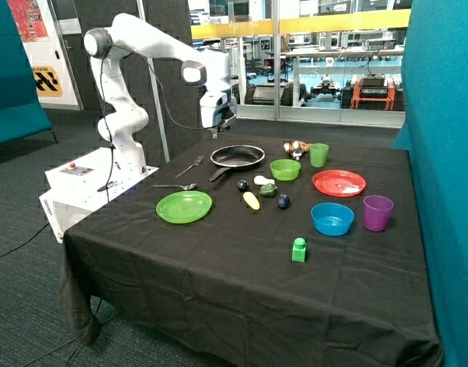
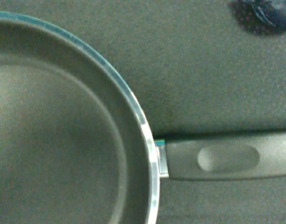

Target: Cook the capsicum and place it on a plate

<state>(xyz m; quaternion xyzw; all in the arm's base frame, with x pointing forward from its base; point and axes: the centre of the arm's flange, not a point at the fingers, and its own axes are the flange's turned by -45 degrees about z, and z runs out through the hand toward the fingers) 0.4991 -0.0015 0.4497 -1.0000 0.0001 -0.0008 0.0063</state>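
Pan (image 1: 237,156) empty, plate (image 1: 184,206) bare, gripper (image 1: 216,131) above pan handle

I see the gripper (image 1: 216,126) hanging above the frying pan (image 1: 238,156), with open air beneath it. Around the capsicum (image 1: 268,189) it is crowded: a white piece (image 1: 262,180) touches it, the green bowl (image 1: 285,169) stands just behind, a dark ball (image 1: 283,200) and the yellow piece (image 1: 251,201) lie near. The plate (image 1: 184,206) sits apart, open from above.
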